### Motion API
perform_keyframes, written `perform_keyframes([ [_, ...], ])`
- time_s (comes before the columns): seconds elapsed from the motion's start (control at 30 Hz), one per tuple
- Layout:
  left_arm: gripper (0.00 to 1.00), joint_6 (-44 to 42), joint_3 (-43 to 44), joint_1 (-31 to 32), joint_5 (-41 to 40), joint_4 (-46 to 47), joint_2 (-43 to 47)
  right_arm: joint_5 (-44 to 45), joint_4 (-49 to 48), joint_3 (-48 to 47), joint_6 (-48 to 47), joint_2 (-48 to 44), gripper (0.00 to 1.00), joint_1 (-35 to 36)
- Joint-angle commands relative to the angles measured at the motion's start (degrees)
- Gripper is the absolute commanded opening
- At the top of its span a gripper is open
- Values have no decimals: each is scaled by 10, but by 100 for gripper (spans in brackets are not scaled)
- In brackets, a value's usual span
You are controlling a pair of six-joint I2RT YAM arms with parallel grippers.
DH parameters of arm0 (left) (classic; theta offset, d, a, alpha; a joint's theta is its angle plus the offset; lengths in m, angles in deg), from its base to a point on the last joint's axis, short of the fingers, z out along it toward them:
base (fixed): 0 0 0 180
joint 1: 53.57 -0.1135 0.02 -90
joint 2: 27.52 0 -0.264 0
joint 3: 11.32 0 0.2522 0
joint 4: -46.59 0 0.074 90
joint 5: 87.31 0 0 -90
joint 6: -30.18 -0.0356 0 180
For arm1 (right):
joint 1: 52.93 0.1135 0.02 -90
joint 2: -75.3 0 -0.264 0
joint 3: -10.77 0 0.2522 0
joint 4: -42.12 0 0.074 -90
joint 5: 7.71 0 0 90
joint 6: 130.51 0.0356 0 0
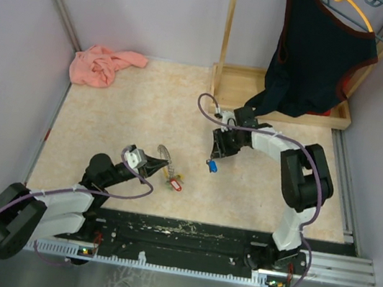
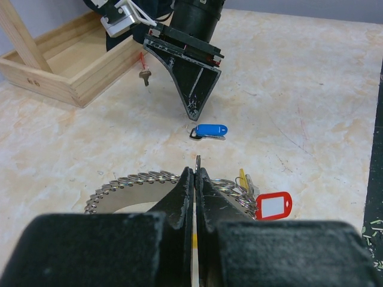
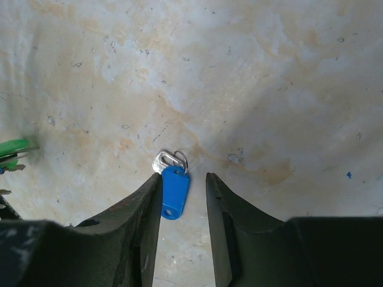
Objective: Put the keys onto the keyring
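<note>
Left wrist: red tag [image 2: 273, 205] on keyring [image 2: 224, 184] shows white label.

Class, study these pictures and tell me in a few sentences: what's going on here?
Two robot arms are working at a table. The left pincer is shut on the keyring, pinching its thin metal ring. The right pincer hangs open over the blue key, which lies on the table, not yet picked up.

Blue-capped key [image 3: 173, 190] lying flat, keyring [image 2: 230, 186] w/ chain, coloured tags, apart.
</note>
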State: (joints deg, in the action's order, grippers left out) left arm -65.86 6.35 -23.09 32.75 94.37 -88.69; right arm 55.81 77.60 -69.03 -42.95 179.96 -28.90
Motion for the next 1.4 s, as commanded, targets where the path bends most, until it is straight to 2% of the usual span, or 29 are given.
perform_keyframes([
  [0.0,1,-3,8,-1,10,16,4,-69,26,-56,-38,26,36,-21],
  [0.53,1,-4,12,-1,16,15,-3,-136,65,-92,-61,113,36,-29],
  [0.67,1,-4,12,-1,17,14,-3,-148,82,-95,-66,118,29,-29],
  [0.93,1,-2,13,0,21,17,-6,-164,104,-93,-80,107,26,-29],
  [1.37,1,1,14,0,23,18,-8,-162,83,-95,-61,117,24,-28],
])
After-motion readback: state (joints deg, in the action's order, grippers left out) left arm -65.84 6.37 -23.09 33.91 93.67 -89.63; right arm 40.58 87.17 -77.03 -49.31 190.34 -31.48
